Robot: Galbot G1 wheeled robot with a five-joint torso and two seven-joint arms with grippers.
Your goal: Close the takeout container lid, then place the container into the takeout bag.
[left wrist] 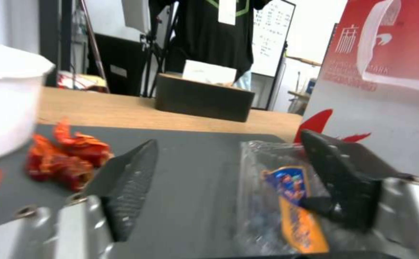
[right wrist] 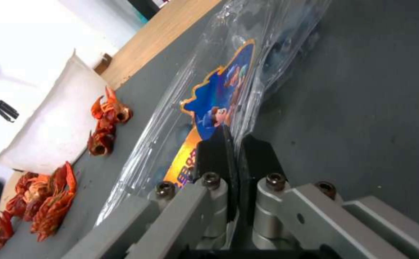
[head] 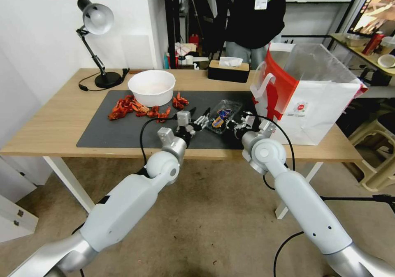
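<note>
I am viewing the takeout container [head: 222,119] lying on the dark mat [head: 123,125] on the desk [head: 53,125], between my two end effectors and just left of the takeout bag [head: 312,100]. My left end effector [left wrist: 228,180] is moving above the desk with its fingers spread apart, one finger [left wrist: 128,180] over bare mat and the other [left wrist: 344,180] over the container's labelled lid [left wrist: 291,201]. My right end effector [right wrist: 232,158] is sitting at the container's opposite edge with its fingers pressed together; I cannot tell whether any plastic is pinched between them. A white bowl [head: 151,87] and red crayfish shells [head: 131,107] are lying farther left on the mat.
</note>
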